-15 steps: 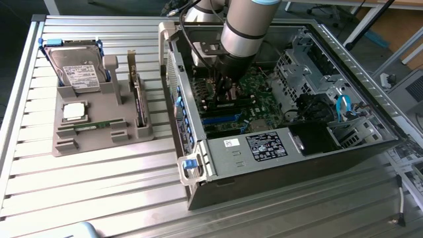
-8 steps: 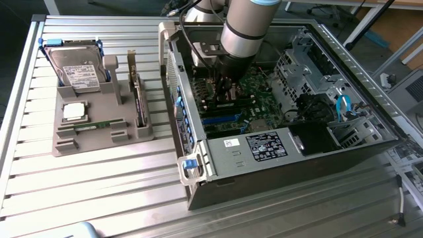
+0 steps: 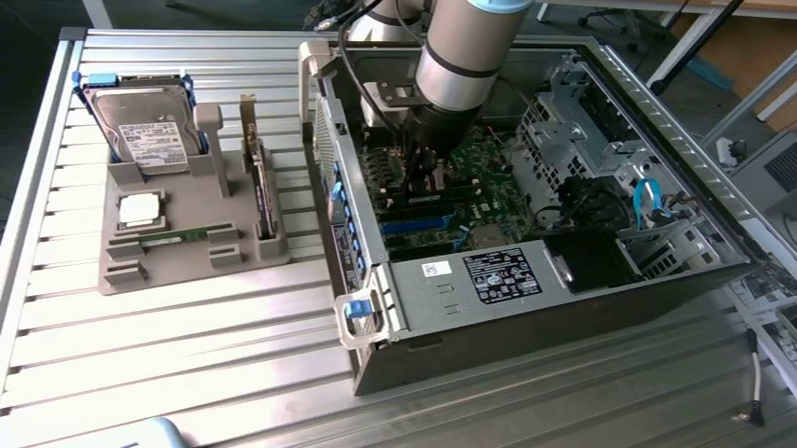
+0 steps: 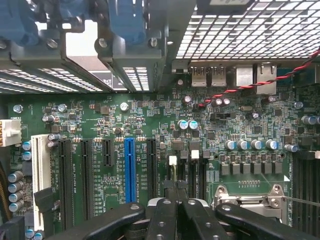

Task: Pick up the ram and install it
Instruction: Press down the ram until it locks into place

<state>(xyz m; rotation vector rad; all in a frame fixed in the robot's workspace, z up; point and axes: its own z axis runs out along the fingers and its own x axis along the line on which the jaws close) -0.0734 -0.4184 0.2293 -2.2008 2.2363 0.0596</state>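
Observation:
The ram (image 3: 178,236) is a thin green stick at the black memory slots in the case. My gripper (image 3: 424,175) is at it, reaching down inside the open computer case (image 3: 498,280) just above the green motherboard (image 3: 488,201). In the wrist view the gripper (image 4: 176,187) is shut. Its black fingers (image 4: 162,215) meet over the motherboard (image 4: 150,125), close to a blue slot (image 4: 129,160), and I see the thin edge of the ram at their tips.
The holder on the table carries a hard drive (image 3: 147,131), a square silver chip (image 3: 140,210) and an upright dark card (image 3: 259,187). Inside the case are drive cages, blue cables (image 3: 644,201) and a red-black wire (image 4: 260,85). Slatted metal table surrounds everything.

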